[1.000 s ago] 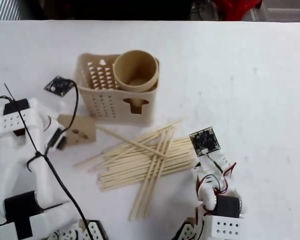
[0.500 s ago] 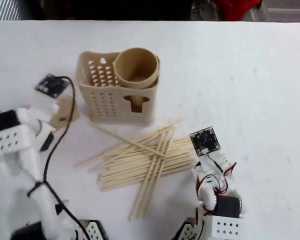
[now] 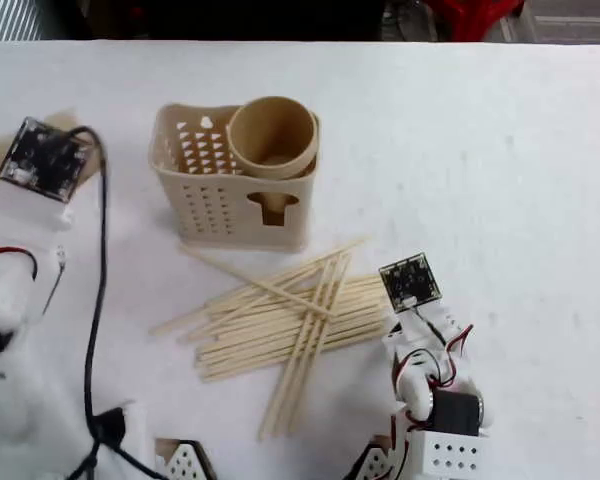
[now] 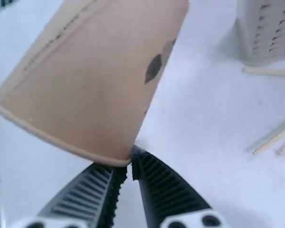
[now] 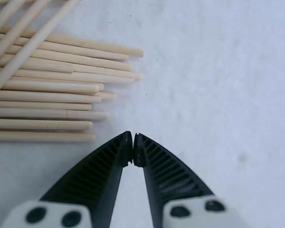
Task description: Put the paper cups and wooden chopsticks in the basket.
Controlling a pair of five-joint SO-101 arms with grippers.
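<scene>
Your left claw (image 4: 129,166) stands at the far left of the table (image 3: 480,150), and it is clamped on a paper cup (image 4: 95,80). The two black fingers (image 4: 154,183) are drawn almost together, and they nip the cup's rolled rim right at their tips. The cup lies tilted, with its base pointing away from the claw. You cannot tell from the wrist view whether its side touches the table. To the right of that arm, well apart from it, the basket (image 3: 220,205) stands upright on the far half of the table. A second paper cup (image 3: 272,138) sits in the basket's right-hand end, mouth up, with its rim above the basket's edge. The left end of the basket shows its perforated wall. Nearer to you than the basket, and just beside it, the wooden chopsticks (image 3: 280,320) lie in a loose heap on the table. Most run left to right, a few lie crossed over them, and one lone stick slants off toward the foot of the basket. None is in the basket. At the right end of the heap is your right claw (image 5: 133,147), with its fingers pressed together tip to tip and nothing between them. It is over bare table just beside the blunt ends of the sticks and touches none of them.
</scene>
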